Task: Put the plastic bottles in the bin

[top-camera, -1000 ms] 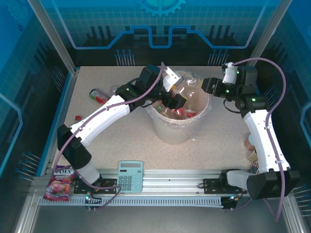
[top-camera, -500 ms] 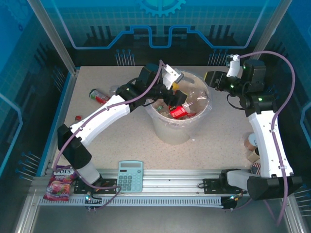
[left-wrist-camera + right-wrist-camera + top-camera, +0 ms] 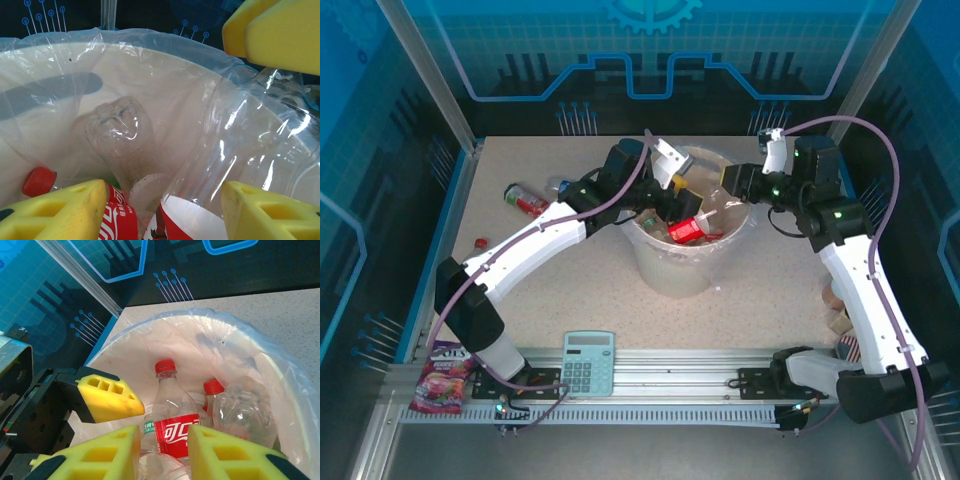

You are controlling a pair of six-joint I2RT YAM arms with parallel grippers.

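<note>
From above, the bin (image 3: 665, 270) stood mid-table with bare tabletop (image 3: 760, 300) on every side. The left gripper (image 3: 672, 205) hung over the bin's left half. The right gripper (image 3: 728, 182) reached over its far right rim, and the two were close together. A red drink can lay well apart, near the table's left edge, with a loose red cap (image 3: 480, 241) nearer that edge. A calculator (image 3: 588, 362) and a snack packet (image 3: 442, 375) sat at the near rail.

On the left wrist camera, the left gripper (image 3: 165, 214) was spread wide and held nothing. A large clear bottle (image 3: 240, 145) slanted down between its fingers, apart from the left finger (image 3: 65, 210). A smaller clear bottle (image 3: 120, 130) leaned against the bin's lined wall (image 3: 165, 85).

On the right wrist camera, the right gripper (image 3: 164, 452) pointed into the bin (image 3: 135, 347). Clear plastic showed in the narrow gap between its fingers, but I could not tell whether it was pinched. A red-capped bottle (image 3: 172, 425) stood upright just beyond.
</note>
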